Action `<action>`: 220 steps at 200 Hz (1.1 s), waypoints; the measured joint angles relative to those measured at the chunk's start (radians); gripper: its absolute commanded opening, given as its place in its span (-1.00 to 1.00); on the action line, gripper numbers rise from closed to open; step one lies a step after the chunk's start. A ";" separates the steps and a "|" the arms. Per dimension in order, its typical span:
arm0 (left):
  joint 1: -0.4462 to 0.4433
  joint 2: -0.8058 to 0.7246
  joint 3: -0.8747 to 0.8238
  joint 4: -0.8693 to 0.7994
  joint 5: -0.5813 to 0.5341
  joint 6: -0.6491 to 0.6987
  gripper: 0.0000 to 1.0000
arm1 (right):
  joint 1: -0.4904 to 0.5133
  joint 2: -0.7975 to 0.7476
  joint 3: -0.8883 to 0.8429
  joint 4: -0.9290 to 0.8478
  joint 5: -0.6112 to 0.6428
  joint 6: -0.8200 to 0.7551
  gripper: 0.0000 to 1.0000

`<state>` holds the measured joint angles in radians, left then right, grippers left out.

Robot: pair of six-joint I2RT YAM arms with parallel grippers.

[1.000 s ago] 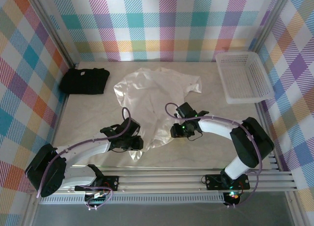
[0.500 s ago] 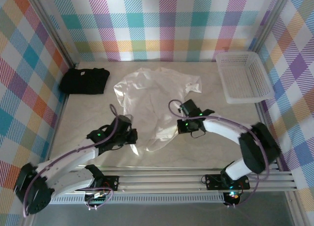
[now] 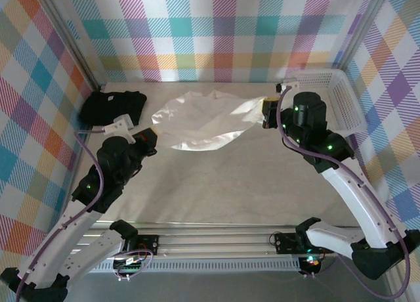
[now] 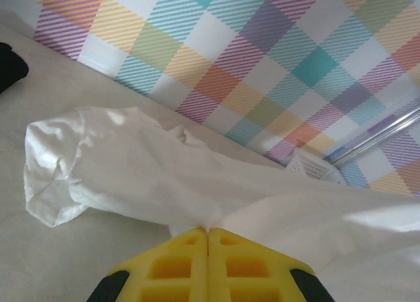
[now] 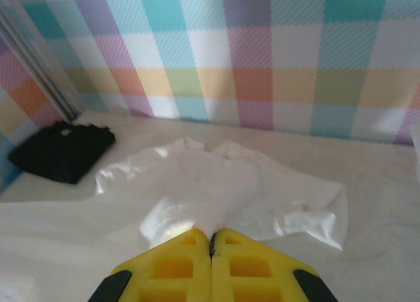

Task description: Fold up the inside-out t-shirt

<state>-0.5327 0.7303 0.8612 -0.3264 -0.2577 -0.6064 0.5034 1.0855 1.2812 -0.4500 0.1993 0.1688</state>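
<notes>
1. Left gripper (image 4: 208, 231) clenched on one end of the plain white soft cotton t-shirt (image 3: 203, 121).
2. Right gripper (image 5: 211, 235) clamped on its other end.
3. T-shirt stretched between both over far half of pale table (image 3: 230, 177), near folded black cloth garment (image 3: 113, 107).

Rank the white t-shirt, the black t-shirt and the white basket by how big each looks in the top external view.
1. white t-shirt: spread wide, clearly the largest.
2. white basket: partly hidden by the right arm, but it looks bigger than the next.
3. black t-shirt: folded into a compact bundle, the smallest.
</notes>
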 measured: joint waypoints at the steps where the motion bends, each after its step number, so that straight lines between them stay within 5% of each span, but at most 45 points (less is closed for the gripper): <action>1: 0.000 0.000 0.000 0.000 0.000 0.000 -1.00 | 0.000 0.000 -0.003 -0.002 0.001 0.000 -1.00; 39: 0.001 -0.034 -0.230 -0.121 0.017 -0.019 -1.00 | 0.000 0.050 -0.218 -0.111 0.050 0.032 -1.00; 82: -0.003 -0.046 -0.532 -0.201 0.222 -0.087 -1.00 | 0.000 0.234 -0.406 -0.209 0.011 0.089 -1.00; 121: -0.016 -0.103 -0.537 -0.222 0.275 -0.080 -0.02 | 0.000 0.275 -0.420 -0.200 -0.049 0.113 -1.00; 148: -0.017 -0.104 -0.513 -0.221 0.264 -0.077 0.15 | 0.000 0.275 -0.420 -0.194 -0.082 0.120 -1.00; 193: -0.031 0.023 -0.496 -0.189 0.258 -0.073 0.12 | 0.000 0.275 -0.420 -0.183 -0.104 0.131 -1.00; 220: -0.055 0.121 -0.484 -0.144 0.260 -0.056 -0.26 | 0.000 0.275 -0.420 -0.183 -0.096 0.135 -1.00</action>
<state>-0.5877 0.8513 0.3775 -0.4702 0.0021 -0.6624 0.5034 1.3605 0.8612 -0.6327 0.1032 0.3035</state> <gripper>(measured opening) 0.482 0.041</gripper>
